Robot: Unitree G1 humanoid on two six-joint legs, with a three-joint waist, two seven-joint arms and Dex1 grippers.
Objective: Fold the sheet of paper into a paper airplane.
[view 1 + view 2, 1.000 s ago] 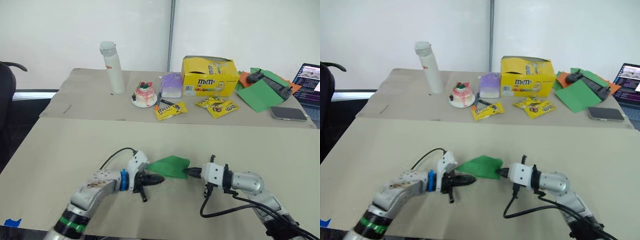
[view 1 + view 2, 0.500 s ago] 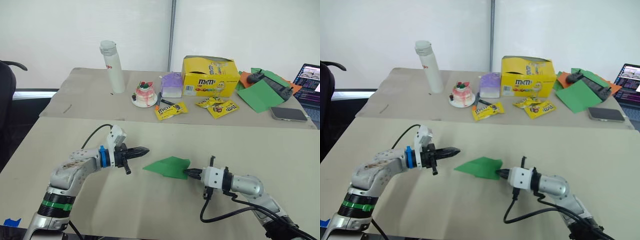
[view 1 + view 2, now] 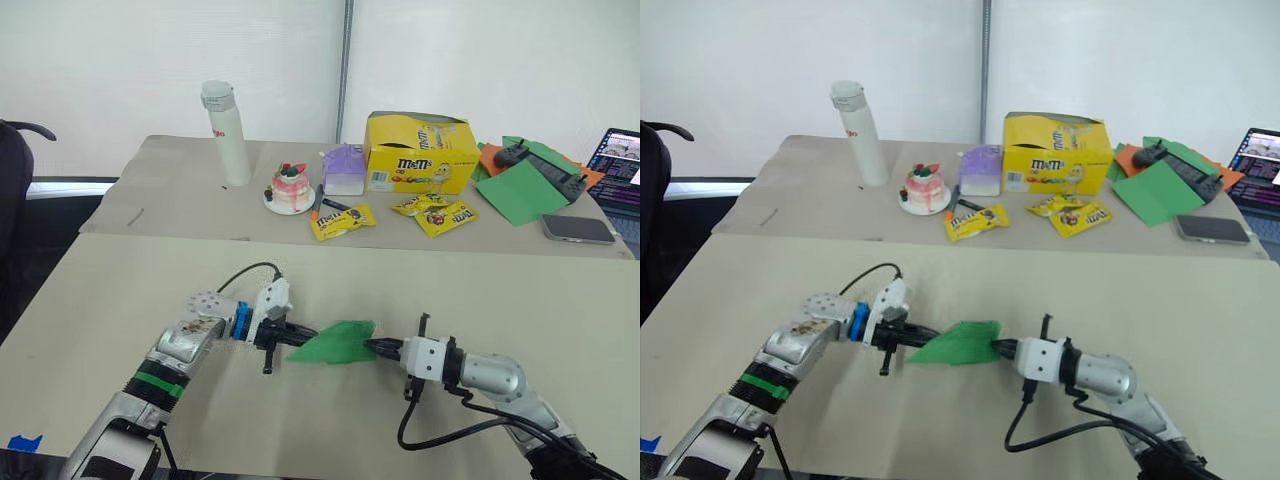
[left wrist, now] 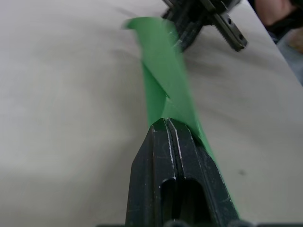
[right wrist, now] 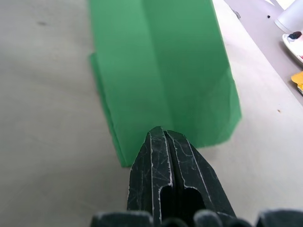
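While my left jaws (image 3: 300,331) sit pressed together at the pointed left end of the paper airplane (image 3: 340,342), the wrist view shows the green paper running up from beside their tips, so they seem clamped on that tip, though I cannot see the paper between them. That arm lies low over the near counter (image 3: 120,290), reaching rightward.

The airplane is a narrow green wedge with layered flaps, lifted slightly off the near counter between my two hands, roughly at the middle of the counter's front half. Its wide end points toward my right.

My right jaws (image 3: 378,347) are closed tight against the wide right end of the airplane; from the right wrist view their tips meet the paper's near edge along the centre crease, and I take them to be pinching it.

On the far counter, from left to right, stand a white bottle (image 3: 228,135), a small cake on a plate (image 3: 289,189), a pale purple box (image 3: 344,170), the yellow candy box (image 3: 418,152) with candy packets (image 3: 341,220) before it, green and orange paper sheets (image 3: 520,188), a phone (image 3: 576,228) and a laptop (image 3: 620,160).
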